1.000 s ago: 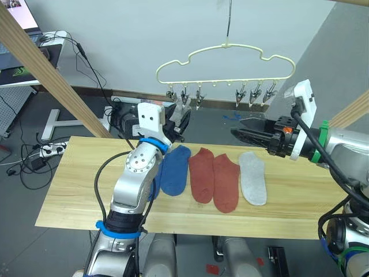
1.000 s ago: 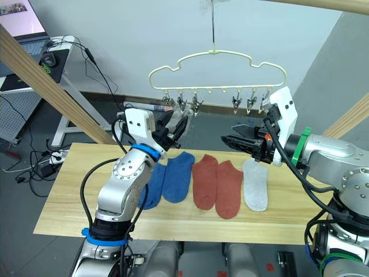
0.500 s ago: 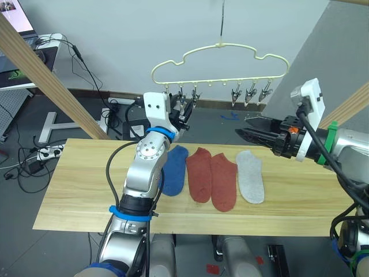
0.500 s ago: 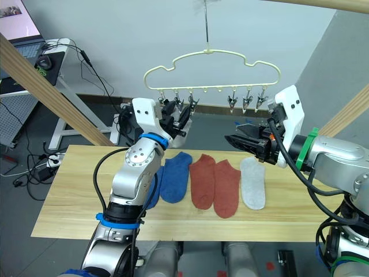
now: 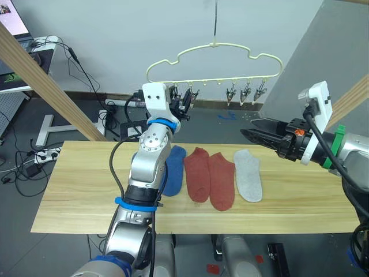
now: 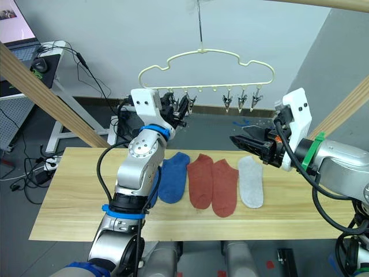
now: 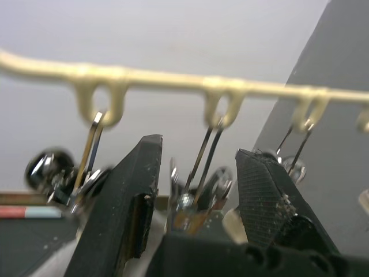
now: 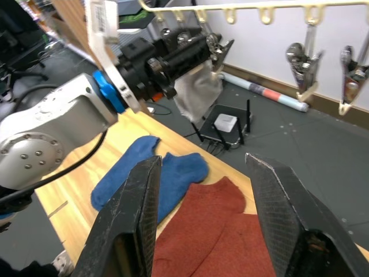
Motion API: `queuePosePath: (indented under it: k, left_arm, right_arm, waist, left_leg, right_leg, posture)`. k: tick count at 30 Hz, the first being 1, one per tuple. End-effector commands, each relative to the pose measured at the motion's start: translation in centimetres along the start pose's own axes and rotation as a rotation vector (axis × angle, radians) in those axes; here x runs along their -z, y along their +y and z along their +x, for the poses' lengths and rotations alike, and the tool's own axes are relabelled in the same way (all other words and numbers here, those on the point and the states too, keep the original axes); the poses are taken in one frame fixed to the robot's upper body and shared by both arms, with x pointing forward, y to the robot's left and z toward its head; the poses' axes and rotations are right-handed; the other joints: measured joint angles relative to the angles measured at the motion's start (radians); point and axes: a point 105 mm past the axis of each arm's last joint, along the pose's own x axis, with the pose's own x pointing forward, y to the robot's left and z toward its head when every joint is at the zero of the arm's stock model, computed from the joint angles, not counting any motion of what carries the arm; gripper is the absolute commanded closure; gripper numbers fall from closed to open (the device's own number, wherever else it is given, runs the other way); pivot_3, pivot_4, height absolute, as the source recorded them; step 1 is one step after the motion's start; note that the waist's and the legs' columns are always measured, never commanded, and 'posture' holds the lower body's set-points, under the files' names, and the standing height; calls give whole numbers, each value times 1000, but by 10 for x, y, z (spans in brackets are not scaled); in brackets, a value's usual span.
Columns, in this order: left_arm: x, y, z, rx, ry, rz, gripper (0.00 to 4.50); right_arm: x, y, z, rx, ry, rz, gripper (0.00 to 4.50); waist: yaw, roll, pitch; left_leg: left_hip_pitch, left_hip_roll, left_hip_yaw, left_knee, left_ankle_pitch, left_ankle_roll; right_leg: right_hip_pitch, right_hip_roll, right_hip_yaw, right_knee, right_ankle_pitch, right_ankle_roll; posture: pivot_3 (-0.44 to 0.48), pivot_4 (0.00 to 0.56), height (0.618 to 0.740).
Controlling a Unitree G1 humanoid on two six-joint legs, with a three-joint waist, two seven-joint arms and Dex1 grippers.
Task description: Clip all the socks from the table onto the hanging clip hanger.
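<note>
Cream wire forms the clip hanger, hung in the upper centre with its long axis running left to right and its clips pointing down. At its left clips sits the left gripper, fingers apart either side of a clip, a light grey sock held there. On the table lie five socks side by side — two blue, two rust-red, one grey — long axes running front to back. At right the right gripper hovers, jaws apart.

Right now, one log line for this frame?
left gripper: open at hanger clip, grey sock hanging there | right gripper: open, empty | table: five socks
</note>
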Motion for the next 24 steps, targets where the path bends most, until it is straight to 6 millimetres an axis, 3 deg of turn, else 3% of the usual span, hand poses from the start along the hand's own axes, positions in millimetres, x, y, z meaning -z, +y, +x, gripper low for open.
queuePosePath:
  k: [1,13,16,20,22,24]
  left_arm:
    - [-15,-2,2,-3,-55,3,2219]
    - [-9,2,1,-15,-14,-4,2219]
    - [-8,4,1,-19,-11,-3,2760]
    - [-8,5,1,-24,-8,-3,3896]
    - [-8,6,2,-26,-7,-5,4222]
    - [-8,6,1,-26,-8,-7,4236]
  right_arm:
    - [-7,6,-3,-14,-33,-13,2083]
    - [-7,6,-3,-6,-34,7,2083]
    - [-7,6,-3,-3,-34,9,2083]
    - [-7,6,-3,0,-35,13,2083]
    - [-7,5,-3,2,-35,15,2083]
    - [-7,5,-3,3,-35,16,2083]
  waist:
    - [-1,0,0]
    - [-1,0,0]
    - [-1,0,0]
    - [-1,0,0]
    - [-1,0,0]
    - [-1,0,0]
  left_leg:
    - [0,0,0,1,0,0]
    - [-1,0,0,7,0,0]
    - [-2,0,0,6,0,0]
    - [-2,0,0,7,0,0]
    - [-2,0,0,7,0,0]
    - [-2,0,0,7,0,0]
  right_leg:
    - [0,0,0,1,0,0]
    - [0,1,1,1,1,2]
    - [0,1,1,1,1,2]
    - [0,1,1,1,1,2]
    - [0,1,1,1,1,2]
    - [0,1,2,1,1,2]
  posture:
    - [-39,296,740]
    - [-37,302,740]
    - [-36,302,740]
    - [-37,302,740]
    - [-36,302,740]
    - [-34,302,740]
